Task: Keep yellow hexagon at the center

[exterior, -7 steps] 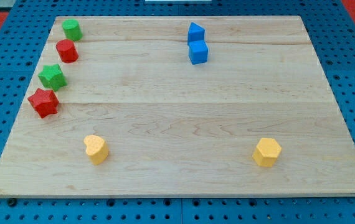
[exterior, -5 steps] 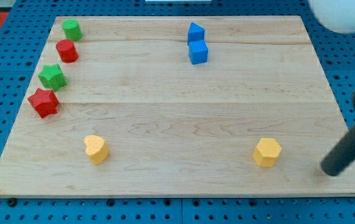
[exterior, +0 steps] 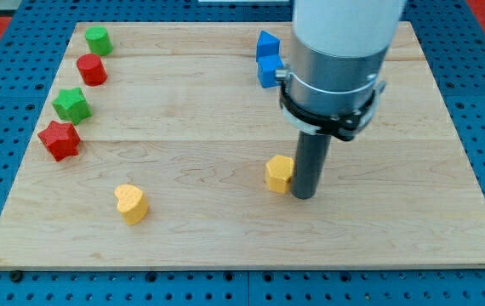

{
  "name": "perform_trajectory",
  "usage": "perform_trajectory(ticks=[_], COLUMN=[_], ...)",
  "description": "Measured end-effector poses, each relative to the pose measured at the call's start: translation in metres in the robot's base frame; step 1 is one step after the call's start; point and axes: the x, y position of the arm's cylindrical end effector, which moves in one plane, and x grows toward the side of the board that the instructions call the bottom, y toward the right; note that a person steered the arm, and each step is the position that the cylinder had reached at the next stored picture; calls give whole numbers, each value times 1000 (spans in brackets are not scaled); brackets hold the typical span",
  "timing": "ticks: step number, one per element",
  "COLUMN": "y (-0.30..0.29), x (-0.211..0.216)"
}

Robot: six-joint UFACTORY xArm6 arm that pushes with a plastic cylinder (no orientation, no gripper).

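The yellow hexagon (exterior: 278, 173) lies a little below and to the right of the board's middle. My tip (exterior: 304, 195) rests on the board against the hexagon's right side; the rod and the arm above it hide part of that side. A yellow heart (exterior: 130, 203) lies at the lower left. Two blue blocks (exterior: 267, 58) stand at the view's top, one behind the other, partly hidden by the arm.
Down the left edge lie a green cylinder (exterior: 98, 39), a red cylinder (exterior: 91, 69), a green star-like block (exterior: 71, 104) and a red star (exterior: 59, 139). The wooden board (exterior: 225, 246) sits on a blue pegboard.
The arm came in from the lower right and moved left. The yellow hexagon has slid from the lower right up and left, toward the middle. The other blocks have not moved.
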Motion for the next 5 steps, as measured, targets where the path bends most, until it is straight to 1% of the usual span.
perform_trajectory(ticks=[2, 5], y=[-56, -127], x=[-46, -50])
